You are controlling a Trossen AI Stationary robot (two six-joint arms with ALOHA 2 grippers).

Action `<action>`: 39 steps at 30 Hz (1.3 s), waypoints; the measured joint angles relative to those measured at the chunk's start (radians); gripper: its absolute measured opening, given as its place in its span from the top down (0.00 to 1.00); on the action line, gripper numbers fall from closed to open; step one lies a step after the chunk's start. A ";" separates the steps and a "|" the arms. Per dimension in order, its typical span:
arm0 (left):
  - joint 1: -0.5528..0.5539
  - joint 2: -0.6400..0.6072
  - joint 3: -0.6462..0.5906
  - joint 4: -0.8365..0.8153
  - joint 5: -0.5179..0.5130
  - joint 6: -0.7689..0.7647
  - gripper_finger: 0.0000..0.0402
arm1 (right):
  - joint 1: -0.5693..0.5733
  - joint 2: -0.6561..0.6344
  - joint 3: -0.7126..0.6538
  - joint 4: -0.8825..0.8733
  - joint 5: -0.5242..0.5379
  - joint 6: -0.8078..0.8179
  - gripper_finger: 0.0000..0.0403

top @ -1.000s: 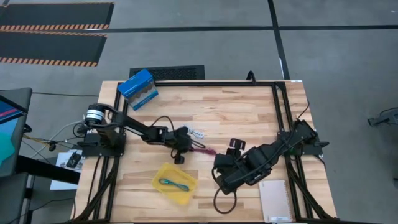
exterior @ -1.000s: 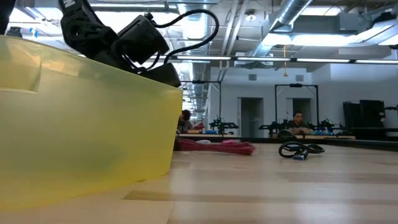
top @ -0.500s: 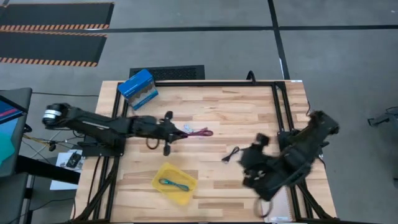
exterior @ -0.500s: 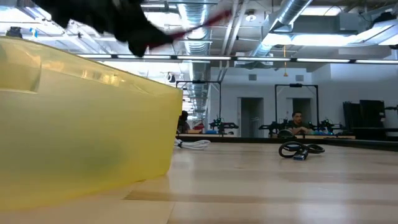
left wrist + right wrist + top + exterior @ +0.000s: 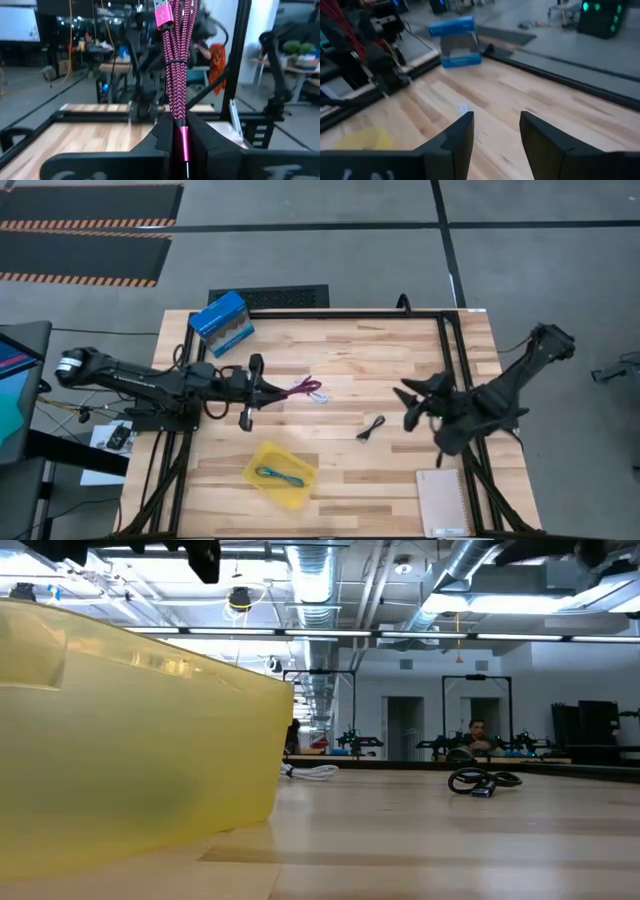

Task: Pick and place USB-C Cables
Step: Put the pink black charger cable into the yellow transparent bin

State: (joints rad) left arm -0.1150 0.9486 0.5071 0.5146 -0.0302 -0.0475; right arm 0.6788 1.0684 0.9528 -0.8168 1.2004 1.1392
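The magenta-red cable (image 5: 305, 390) is a braided bundle standing out from my shut left gripper (image 5: 272, 388), above the table's middle. In the left wrist view the cable (image 5: 176, 70) juts out past my gripper (image 5: 182, 137). The white-blue cable (image 5: 320, 398) lies on the wood just beneath; the low view shows it (image 5: 315, 771) flat on the table. The black cable (image 5: 372, 428) lies mid-table. The teal-green cable (image 5: 280, 476) lies in the yellow tray (image 5: 262, 458). My right gripper (image 5: 412, 402) hovers open over the table's right part, touching nothing. My left gripper pinches the magenta-red cable between its two fingers at one end of the bundle (image 5: 181, 131), where a pink plug sits between them. The fingers reach out level toward the table's right, and the bundle runs on along them. The cable is lifted clear; its free end carries another plug (image 5: 163, 16).
A blue box (image 5: 221, 322) stands at the far left corner, a notebook (image 5: 442, 502) lies at the near right corner. The yellow tray (image 5: 130, 740) fills the left of the low view. Bare wood lies between the tray and the black cable (image 5: 484, 781).
My left gripper has risen from the table and drawn back toward the left and far edges, carrying the magenta-red cable, which is now lifted clear. My right arm has swung up and away from the table's near middle toward the right edge. The white-blue and black cables have stayed put.
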 joint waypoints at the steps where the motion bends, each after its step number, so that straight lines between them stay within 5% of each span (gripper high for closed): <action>1: 0.000 0.010 -0.005 0.029 0.006 -0.001 0.98 | -0.019 -0.003 -0.051 0.135 0.006 -0.080 0.54; 5: -0.002 0.077 -0.021 0.200 0.066 -0.019 0.99 | -0.116 0.024 -0.217 0.717 -0.063 -0.419 0.51; 9: -0.002 0.163 -0.046 0.346 0.089 -0.053 0.98 | -0.236 0.127 -0.309 1.242 -0.297 -0.723 0.49; 14: -0.003 0.240 -0.055 0.446 0.096 -0.069 0.98 | -0.351 0.265 -0.284 1.583 -0.593 -0.926 0.46; 27: -0.003 0.330 -0.055 0.577 0.105 -0.081 0.97 | -0.428 0.568 0.023 1.616 -0.670 -1.147 0.34; 39: -0.004 0.326 -0.053 0.588 0.113 -0.070 0.97 | -0.424 0.537 0.072 1.534 -0.743 -1.150 0.34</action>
State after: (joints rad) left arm -0.1190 1.2745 0.4541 1.1022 0.0826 -0.1175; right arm 0.2545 1.6053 1.0245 0.7174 0.4572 -0.0105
